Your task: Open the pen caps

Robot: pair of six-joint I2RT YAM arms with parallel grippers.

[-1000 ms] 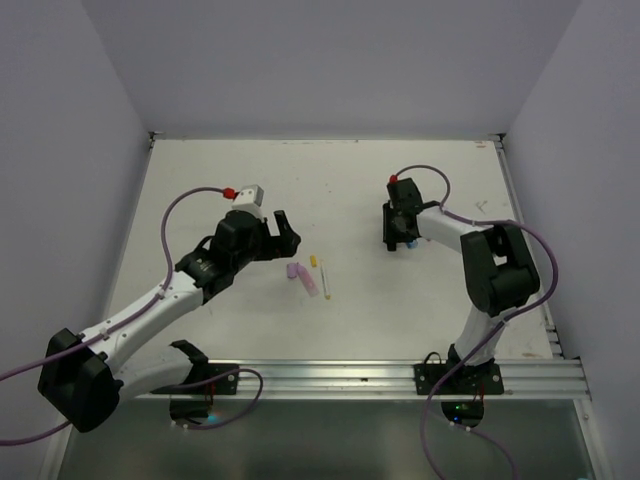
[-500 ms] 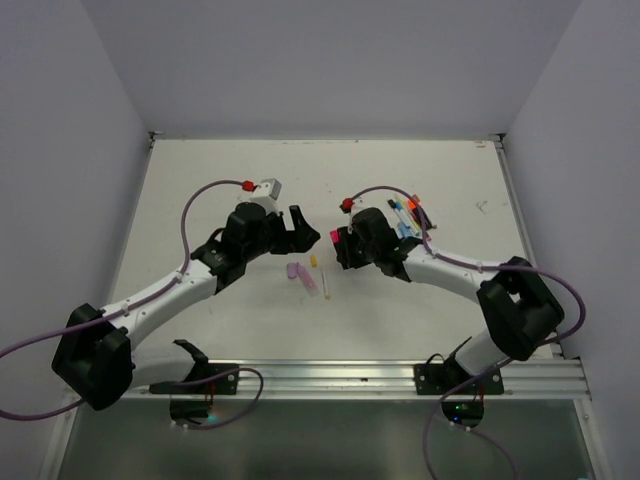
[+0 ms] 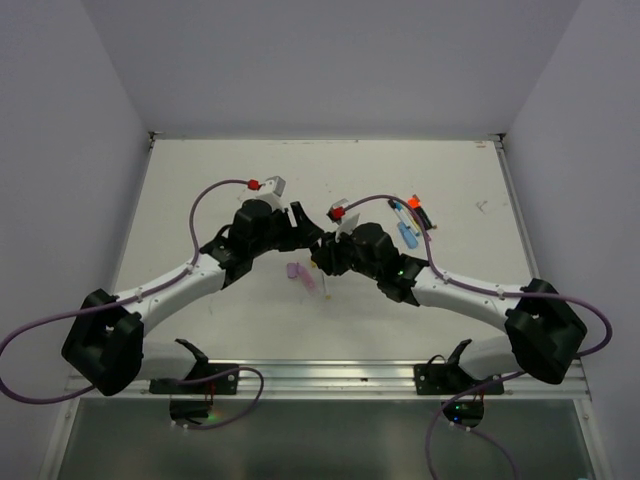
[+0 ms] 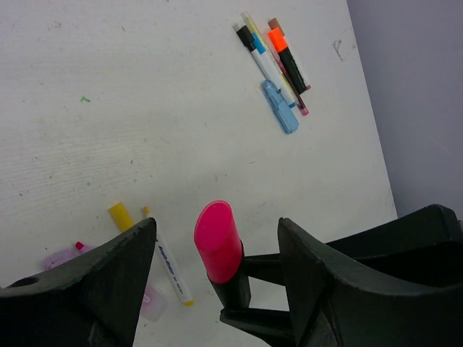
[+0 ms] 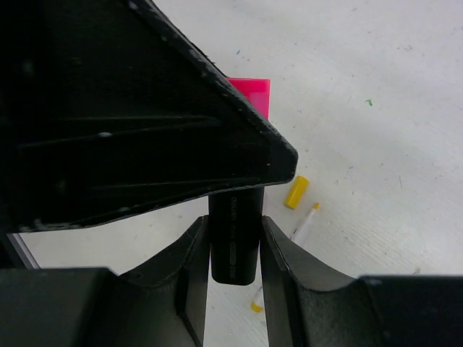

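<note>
Two robot arms meet over the middle of a white, scuffed table (image 3: 200,200) walled in by pale panels. The right gripper (image 5: 234,235) pinches a stubby highlighter by its smooth black barrel (image 4: 233,288), one finger pressed to each side. The barrel stands nearly upright, and on its upper end sits the pink cap (image 4: 217,242), glossy, flat-sided and rounded at the top. The left gripper (image 3: 308,231) has its matte black fingers (image 4: 108,282) spread wide, one on each side of the pink cap, with clear gaps between them and the plastic. From the right wrist camera, one of those fingers blocks most of the cap, leaving only a pink corner showing.

On the table just below the grippers lie a loose yellow cap (image 4: 121,215), a thin white pen (image 4: 170,264) with a yellow tip, and a translucent lilac highlighter (image 3: 298,271), all near one another. Well apart, toward the far right, is a bunch of pens (image 4: 278,65) lying side by side. Among them are a black one with an orange cap (image 4: 275,37) and a chunky pale blue highlighter (image 4: 281,107).
</note>
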